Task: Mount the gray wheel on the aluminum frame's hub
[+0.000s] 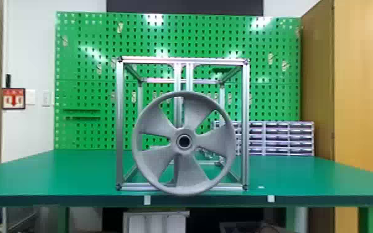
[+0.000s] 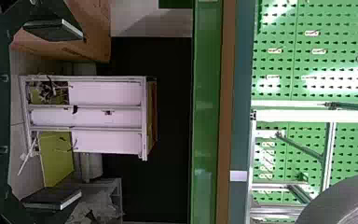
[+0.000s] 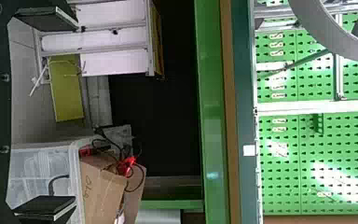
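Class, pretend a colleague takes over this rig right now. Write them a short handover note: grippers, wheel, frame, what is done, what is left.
Left gripper: fingers open, empty.
Right gripper: fingers open, empty.
Frame: upright on the table.
Wheel: upright at the frame's front, before its central posts, held by neither gripper.
Done: wheel in place at the front, apparently mounted.
Left: probably just a check that it is fully seated; I can't tell from here.

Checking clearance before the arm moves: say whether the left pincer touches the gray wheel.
Apart. The left wrist view shows the left pincer open, well short of the gray wheel, with the table's edge between.
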Controlling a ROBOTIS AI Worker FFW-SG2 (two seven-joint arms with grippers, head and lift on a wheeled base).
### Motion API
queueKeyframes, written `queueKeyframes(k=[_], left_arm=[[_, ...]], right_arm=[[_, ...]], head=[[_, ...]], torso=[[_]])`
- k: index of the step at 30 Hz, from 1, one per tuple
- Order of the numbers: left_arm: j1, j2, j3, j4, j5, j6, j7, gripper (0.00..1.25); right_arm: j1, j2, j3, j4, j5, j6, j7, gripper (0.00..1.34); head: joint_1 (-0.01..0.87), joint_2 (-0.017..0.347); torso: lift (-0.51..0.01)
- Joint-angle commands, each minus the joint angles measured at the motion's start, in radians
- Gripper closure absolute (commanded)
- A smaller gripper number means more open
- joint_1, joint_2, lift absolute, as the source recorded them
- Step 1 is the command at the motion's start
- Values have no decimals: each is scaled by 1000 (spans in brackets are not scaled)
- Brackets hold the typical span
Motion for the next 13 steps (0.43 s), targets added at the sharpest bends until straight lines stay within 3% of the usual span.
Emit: queueKeyframes(k=[1, 13], left_arm=[[1, 0, -3, -1, 0, 0, -1, 107], [2, -5, -2, -7, -8, 0, 10, 110]], right_arm=[[0, 0, 2, 3, 4, -3, 0, -2], [2, 3, 2, 3, 1, -3, 0, -2]], head=[[-5, 6], [-5, 6]], torso=[[-499], [-499]])
